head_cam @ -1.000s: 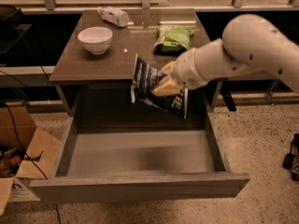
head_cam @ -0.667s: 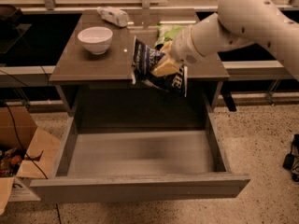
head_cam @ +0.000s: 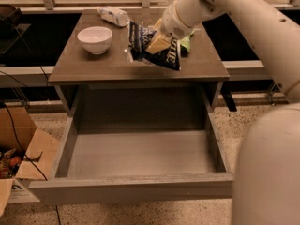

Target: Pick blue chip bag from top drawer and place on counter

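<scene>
Claw (head_cam: 158, 42) has carried blue chip bag (head_cam: 167, 55) from over top drawer (head_cam: 136, 154) to above counter (head_cam: 89, 65), now opening.

Cream-white arm (head_cam: 243, 13), smooth rounded segments — small dark holes, yellowish end effector (head_cam: 158, 43) at its tip
</scene>
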You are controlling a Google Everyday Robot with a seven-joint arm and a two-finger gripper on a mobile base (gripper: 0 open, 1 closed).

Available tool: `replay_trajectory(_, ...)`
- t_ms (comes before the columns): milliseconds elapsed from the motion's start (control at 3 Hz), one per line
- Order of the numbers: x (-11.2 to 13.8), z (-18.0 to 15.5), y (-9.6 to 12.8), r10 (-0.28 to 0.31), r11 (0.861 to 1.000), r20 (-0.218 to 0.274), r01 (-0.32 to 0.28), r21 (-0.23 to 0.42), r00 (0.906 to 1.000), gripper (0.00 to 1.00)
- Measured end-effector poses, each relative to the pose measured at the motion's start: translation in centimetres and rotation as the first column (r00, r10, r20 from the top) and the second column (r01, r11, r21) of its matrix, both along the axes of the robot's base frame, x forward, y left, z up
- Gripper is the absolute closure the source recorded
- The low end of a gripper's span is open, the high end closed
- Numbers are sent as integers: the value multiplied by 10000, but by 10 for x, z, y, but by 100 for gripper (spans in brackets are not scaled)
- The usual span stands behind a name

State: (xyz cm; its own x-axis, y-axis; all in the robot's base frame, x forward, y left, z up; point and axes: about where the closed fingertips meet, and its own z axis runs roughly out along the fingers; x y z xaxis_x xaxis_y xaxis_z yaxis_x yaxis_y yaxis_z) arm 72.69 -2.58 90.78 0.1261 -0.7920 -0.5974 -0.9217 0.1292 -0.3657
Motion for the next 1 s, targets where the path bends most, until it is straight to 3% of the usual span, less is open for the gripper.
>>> replay_trajectory(333,44,-8,4,-174,9996,8,175,-234,9998,51)
replay_trajectory(667,66,-23,10,-139,9998,-357,135,-134,9993,28)
replay_trajectory(1000,71,-18,9,-170,9998,-220,169,-64,9996,5)
